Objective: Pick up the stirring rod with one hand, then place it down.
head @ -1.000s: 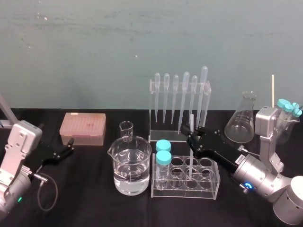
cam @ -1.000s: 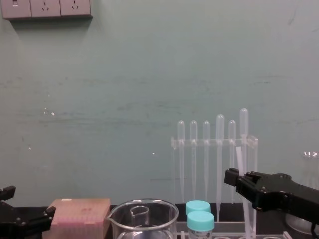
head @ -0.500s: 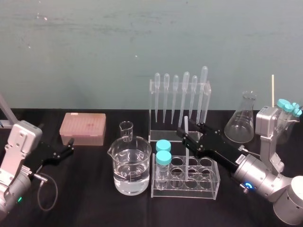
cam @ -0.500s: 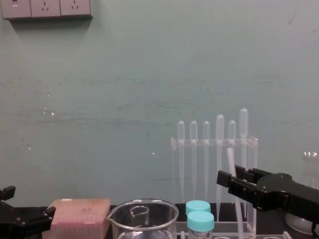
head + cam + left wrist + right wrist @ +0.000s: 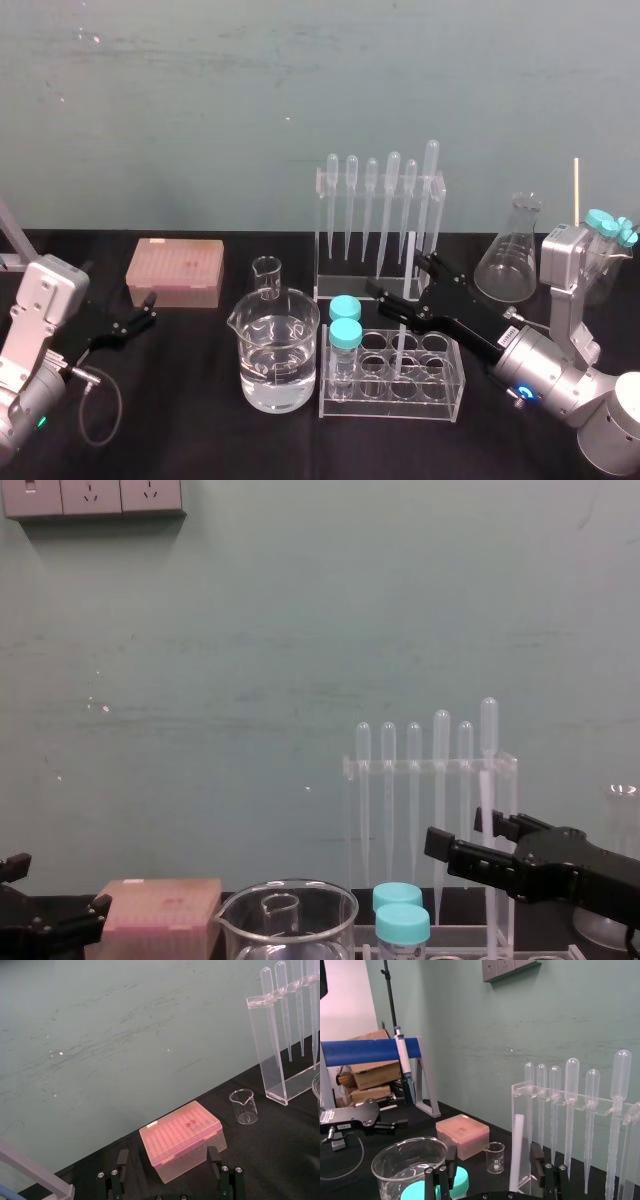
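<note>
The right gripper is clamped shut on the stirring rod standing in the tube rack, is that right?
No, the right gripper is open: the right wrist view shows its fingers wide apart with the rod between them. The rod does stand in the tube rack. The left gripper sits parked near the pink box.

The black table (image 5: 190,420) is carrying lab glassware: a pink tip box (image 5: 175,270) is sitting toward the left, a small beaker (image 5: 266,277) is standing behind a large water-filled beaker (image 5: 278,352), a clear tube rack (image 5: 440,385) is sitting before the pipette rack (image 5: 345,285), and a conical flask (image 5: 510,255) is standing at the right.
</note>
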`<state>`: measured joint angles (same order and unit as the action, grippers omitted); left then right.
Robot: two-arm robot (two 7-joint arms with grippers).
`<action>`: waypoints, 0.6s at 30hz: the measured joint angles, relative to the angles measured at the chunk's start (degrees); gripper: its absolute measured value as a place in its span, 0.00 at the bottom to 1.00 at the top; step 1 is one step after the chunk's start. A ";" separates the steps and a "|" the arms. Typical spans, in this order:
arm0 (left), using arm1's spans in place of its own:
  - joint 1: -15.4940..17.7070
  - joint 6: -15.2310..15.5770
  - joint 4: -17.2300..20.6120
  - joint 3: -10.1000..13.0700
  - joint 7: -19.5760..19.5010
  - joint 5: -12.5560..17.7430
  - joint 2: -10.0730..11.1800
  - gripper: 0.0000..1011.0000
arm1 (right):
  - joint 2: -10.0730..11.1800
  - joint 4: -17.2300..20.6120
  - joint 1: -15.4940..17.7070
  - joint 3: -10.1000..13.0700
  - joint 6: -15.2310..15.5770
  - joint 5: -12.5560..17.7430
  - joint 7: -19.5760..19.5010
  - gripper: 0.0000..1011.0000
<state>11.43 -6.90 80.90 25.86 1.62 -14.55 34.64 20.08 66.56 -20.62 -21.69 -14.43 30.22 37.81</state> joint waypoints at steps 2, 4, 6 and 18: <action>0.00 0.00 0.00 0.00 0.00 0.00 0.00 0.99 | 0.00 0.00 0.00 0.00 0.00 0.01 0.00 0.94; 0.00 0.00 0.00 0.00 0.00 0.00 0.00 0.99 | 0.00 0.00 0.00 0.00 0.00 0.01 0.00 0.99; 0.00 0.00 0.00 0.00 0.00 0.00 0.00 0.99 | 0.00 0.00 0.00 0.00 0.00 0.01 0.00 0.99; 0.00 0.00 0.00 0.00 0.00 0.00 0.00 0.99 | 0.05 0.50 0.45 0.24 0.49 -0.19 -1.23 0.99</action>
<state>11.43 -6.91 80.90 25.86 1.62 -14.55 34.65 20.13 67.05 -20.17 -21.45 -13.95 30.03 36.58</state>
